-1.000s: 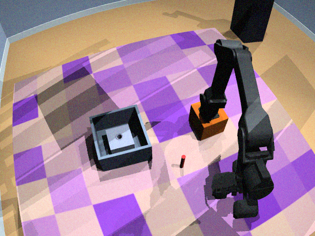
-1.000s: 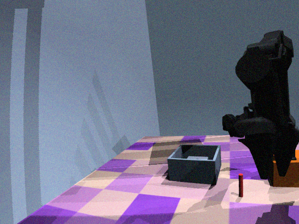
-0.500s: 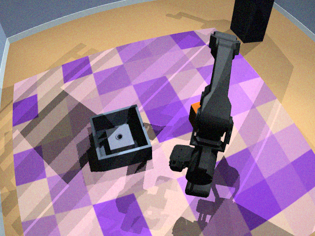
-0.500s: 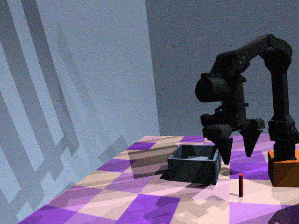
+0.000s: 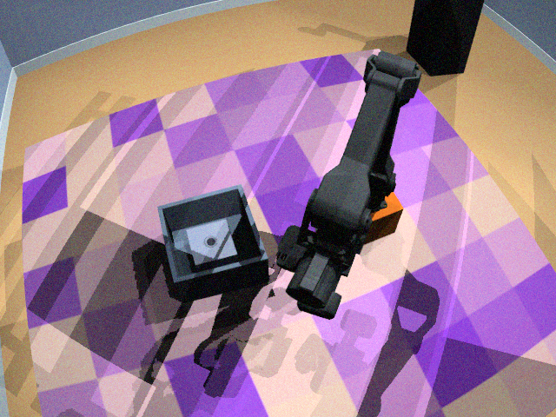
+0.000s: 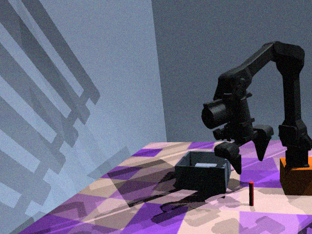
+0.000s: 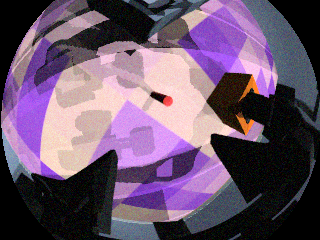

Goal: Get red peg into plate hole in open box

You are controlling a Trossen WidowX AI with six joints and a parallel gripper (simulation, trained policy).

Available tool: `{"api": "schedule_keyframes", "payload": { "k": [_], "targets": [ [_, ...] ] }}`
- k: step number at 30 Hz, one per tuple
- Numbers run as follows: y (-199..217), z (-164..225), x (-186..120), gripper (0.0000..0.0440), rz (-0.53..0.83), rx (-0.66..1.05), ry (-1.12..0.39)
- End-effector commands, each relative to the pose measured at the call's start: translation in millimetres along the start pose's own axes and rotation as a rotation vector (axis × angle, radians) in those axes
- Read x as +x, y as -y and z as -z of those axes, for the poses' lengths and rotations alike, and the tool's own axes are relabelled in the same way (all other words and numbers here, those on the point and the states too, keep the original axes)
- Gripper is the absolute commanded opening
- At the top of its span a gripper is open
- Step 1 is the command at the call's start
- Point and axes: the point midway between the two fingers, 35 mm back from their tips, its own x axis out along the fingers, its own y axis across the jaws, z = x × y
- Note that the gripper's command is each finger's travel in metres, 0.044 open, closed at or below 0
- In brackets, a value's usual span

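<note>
Fingers: the black parallel-jaw gripper (image 5: 307, 277) (image 6: 249, 166) (image 7: 165, 147) has its two tapered fingers spread wide, nothing between them. In the exterior view they point downward, tips above the level of the peg's top.

Peg: the slim red cylindrical peg (image 6: 251, 193) (image 7: 161, 98) stands upright on the purple, pink and cream checkered surface (image 5: 278, 156) (image 6: 164, 214) (image 7: 132, 120), outside the box — ungripped. Top view: peg not visible, arm and gripper over that area.

Box: the open-topped, dark blue-grey square box (image 5: 220, 282) (image 6: 200, 177) (image 7: 165, 25) sits near the peg. Inside at the bottom, a pale square plate (image 5: 201, 251) (image 6: 205, 165) with a small round hole (image 5: 210, 241); no peg in it.

Outward: the black jointed arm (image 5: 373, 116) (image 6: 291, 93) (image 7: 255, 107) rises from an orange block (image 5: 386, 224) (image 6: 294, 178) (image 7: 225, 100) and bends over toward the box side. Beyond the checkered surface — a tall black block (image 5: 442, 36). Materials: cannot tell.
</note>
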Motion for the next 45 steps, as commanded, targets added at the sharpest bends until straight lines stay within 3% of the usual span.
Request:
{"api": "schedule_keyframes", "payload": {
  "k": [1, 13, 30, 33, 45],
  "targets": [
    [13, -8, 15, 0.0440, 0.054, 0.012, 0.012],
    [20, -18, 56, 0.0440, 0.104, 0.015, 0.033],
    [12, -29, 123, 0.0432, 0.063, -0.006, 0.085],
    [12, -30, 132, 0.0375, 0.067, -0.011, 0.086],
    [20, -30, 152, 0.0062, 0.135, -0.009, 0.074]
  ]
}}
